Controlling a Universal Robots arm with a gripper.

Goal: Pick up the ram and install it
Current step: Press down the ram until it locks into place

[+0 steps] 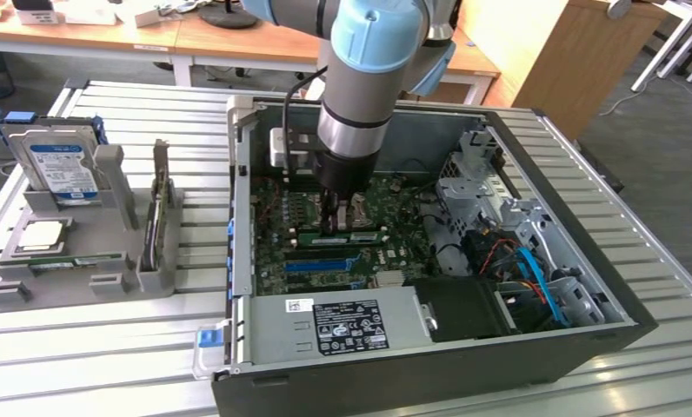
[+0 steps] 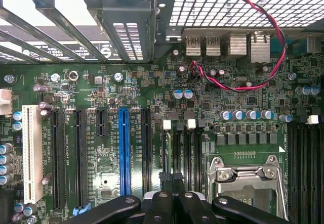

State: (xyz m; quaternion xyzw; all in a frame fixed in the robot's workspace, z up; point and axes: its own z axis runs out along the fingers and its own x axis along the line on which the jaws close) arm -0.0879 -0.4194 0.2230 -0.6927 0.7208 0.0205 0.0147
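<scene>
My gripper (image 1: pixel 338 219) reaches down into the open computer case (image 1: pixel 578 347), just above the motherboard (image 1: pixel 322 261). In the wrist view its two dark fingers (image 2: pixel 165 179) are closed on a green ram stick over the memory slots (image 2: pixel 186 150) with white end clips. The slots lie beside the silver processor socket (image 2: pixel 248 178). A green ram stick (image 1: pixel 77 259) lies flat in the grey holder (image 1: pixel 44 295) at the exterior view's left, outside the case and well away from the gripper. Another thin board (image 1: pixel 157 208) stands on edge in that holder.
The holder also carries a blue-labelled hard drive (image 1: pixel 62 165) and a square silver processor chip (image 1: pixel 43 233). Inside the case are the power supply (image 1: pixel 335 326), a drive cage (image 1: pixel 474 187) and blue and red cables (image 1: pixel 532 265). Long black and blue expansion slots (image 2: pixel 123 150) lie beside the memory slots.
</scene>
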